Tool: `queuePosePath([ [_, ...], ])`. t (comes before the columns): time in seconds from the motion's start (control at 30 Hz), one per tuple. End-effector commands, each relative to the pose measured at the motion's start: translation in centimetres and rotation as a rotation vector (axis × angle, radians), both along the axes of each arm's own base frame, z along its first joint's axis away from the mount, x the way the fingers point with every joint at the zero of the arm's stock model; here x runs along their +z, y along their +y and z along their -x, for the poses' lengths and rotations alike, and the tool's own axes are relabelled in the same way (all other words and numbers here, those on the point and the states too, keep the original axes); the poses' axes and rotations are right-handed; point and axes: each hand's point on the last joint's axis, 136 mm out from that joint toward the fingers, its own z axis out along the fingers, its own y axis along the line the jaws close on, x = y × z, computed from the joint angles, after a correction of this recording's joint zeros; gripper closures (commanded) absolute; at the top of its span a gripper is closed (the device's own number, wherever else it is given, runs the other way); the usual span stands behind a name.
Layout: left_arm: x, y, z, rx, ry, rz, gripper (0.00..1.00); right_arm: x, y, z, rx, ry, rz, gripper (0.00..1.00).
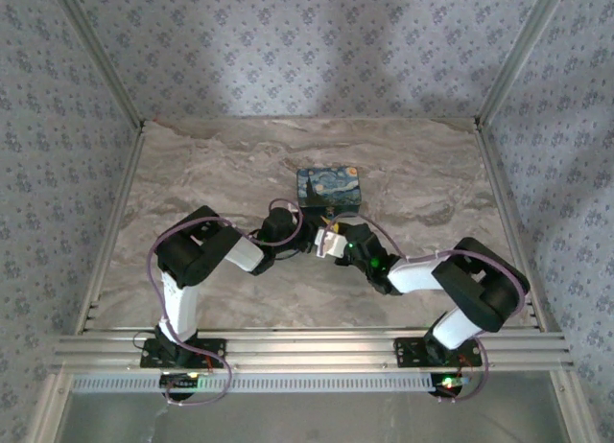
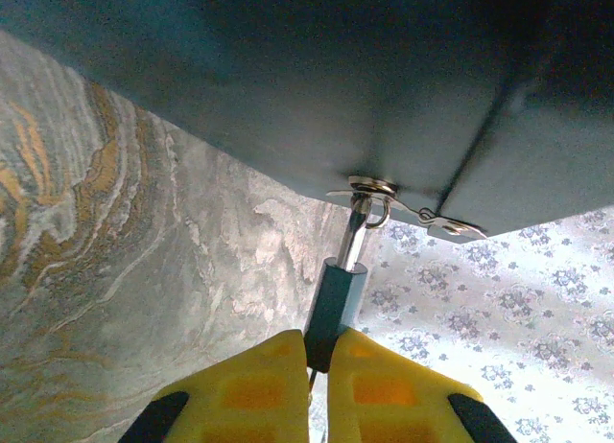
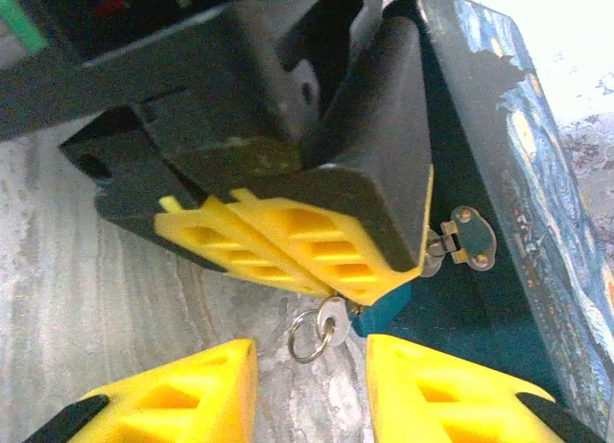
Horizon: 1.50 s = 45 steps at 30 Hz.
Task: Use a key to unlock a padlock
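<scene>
The padlock (image 2: 336, 304) is a small teal body with a silver shackle (image 2: 357, 227), hooked through the metal hasp (image 2: 384, 189) on the blue night-sky box (image 1: 329, 189). My left gripper (image 2: 318, 345) is shut on the padlock body. In the right wrist view the left gripper's yellow fingers (image 3: 317, 242) cover most of the padlock (image 3: 381, 314). A silver key (image 3: 331, 320) with a wire ring (image 3: 309, 339) sticks out of the padlock's lower end. My right gripper (image 3: 312, 355) is open, its fingers either side of the key and apart from it.
The box (image 3: 537, 203) stands at the middle of the marbled table (image 1: 192, 174), close against both grippers (image 1: 321, 234). Metal frame rails (image 1: 307, 347) run along the near edge, with patterned walls around the table.
</scene>
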Motion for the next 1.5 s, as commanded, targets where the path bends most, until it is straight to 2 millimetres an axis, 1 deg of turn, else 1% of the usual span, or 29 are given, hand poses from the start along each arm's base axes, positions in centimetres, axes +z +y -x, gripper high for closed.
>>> queuePosePath([
  [0.0,1.0,0.0,-0.4,0.010,-0.016,0.000,0.91,1.3,0.5,-1.1,-0.011,-0.037,-0.034,0.66],
  [0.47,1.1,-0.1,-0.4,0.007,-0.014,0.000,0.91,1.2,0.6,-1.9,-0.019,-0.048,-0.026,0.77],
  [0.6,1.2,-0.1,-0.5,0.007,-0.016,0.001,0.91,1.3,0.6,-2.2,-0.029,-0.054,-0.026,0.86],
  [0.77,1.2,-0.1,-0.4,0.007,-0.016,0.002,0.91,1.1,0.3,-2.3,-0.039,-0.058,-0.013,0.92],
  [0.9,1.2,0.0,-0.4,0.008,-0.017,0.002,0.91,1.2,0.0,-2.6,-0.055,-0.068,-0.014,1.00],
  [1.2,1.4,0.0,-0.5,0.012,-0.020,0.006,0.91,2.9,0.1,-2.7,-0.086,-0.063,-0.088,1.00],
  [1.3,1.4,0.0,-0.5,0.013,-0.022,0.006,0.91,2.8,0.0,-2.3,-0.067,-0.053,-0.081,1.00],
  [1.33,1.5,0.0,-0.5,0.014,-0.021,0.007,0.91,2.6,0.0,-2.1,-0.057,-0.054,-0.070,0.99],
  [1.37,1.5,0.0,-0.5,0.014,-0.021,0.008,0.91,2.6,-0.2,-2.1,-0.053,-0.060,-0.065,0.94],
  [1.43,1.6,0.0,-0.6,0.016,-0.023,0.009,0.91,2.3,-0.5,-1.6,-0.029,-0.062,-0.036,0.80],
  [1.47,1.6,0.1,-0.5,0.017,-0.023,0.009,0.91,2.1,-0.5,-1.4,-0.021,-0.058,-0.027,0.78],
])
